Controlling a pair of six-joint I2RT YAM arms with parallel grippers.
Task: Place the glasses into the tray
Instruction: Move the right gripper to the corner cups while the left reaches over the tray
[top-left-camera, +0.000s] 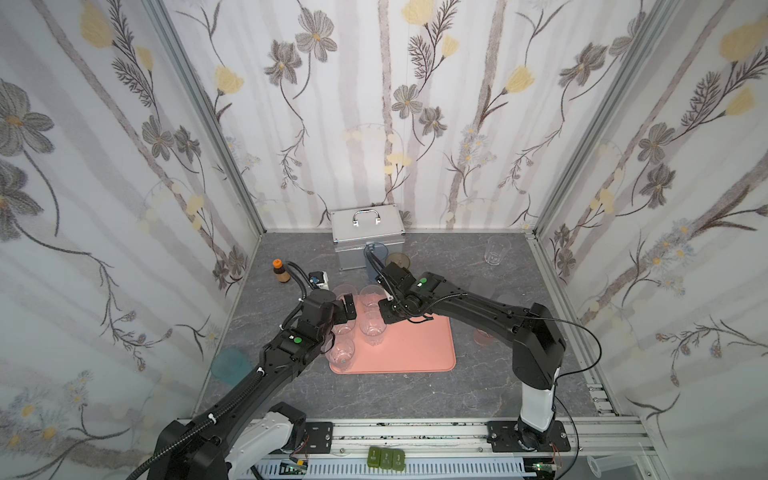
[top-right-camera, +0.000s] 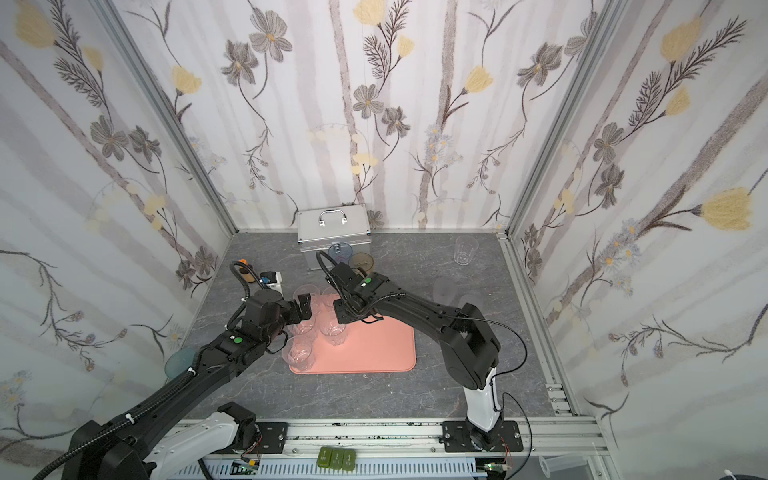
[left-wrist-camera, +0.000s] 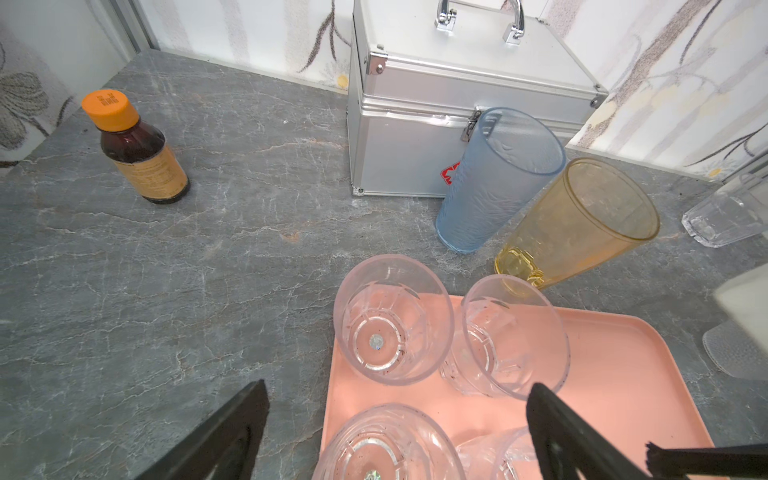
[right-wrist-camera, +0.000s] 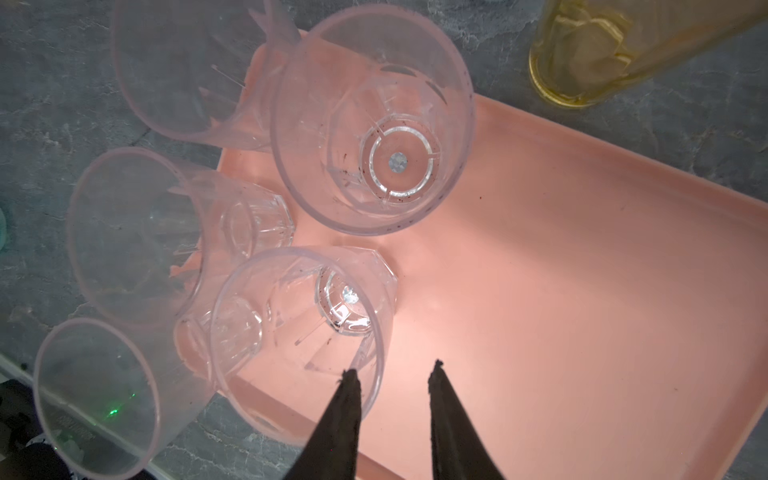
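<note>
Faceted clear tumblers (right-wrist-camera: 372, 124), smooth pink tray (right-wrist-camera: 582, 270)

Both black arms reached inward over the flat salmon-pink rectangular plastic tray (top-left-camera: 415, 345). The left gripper (left-wrist-camera: 399, 388) hung above the tray's far-left corner, jaws spread wide. The right gripper (right-wrist-camera: 394, 368) pointed down over the tray's left half, its 2 fingers narrowly parted.

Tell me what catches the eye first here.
The salmon-pink tray mid-table, with clear glasses clustered at its left end under the left gripper and right gripper. Behind it, a blue tumbler and amber tumbler stand before the silver case at the back.
</note>
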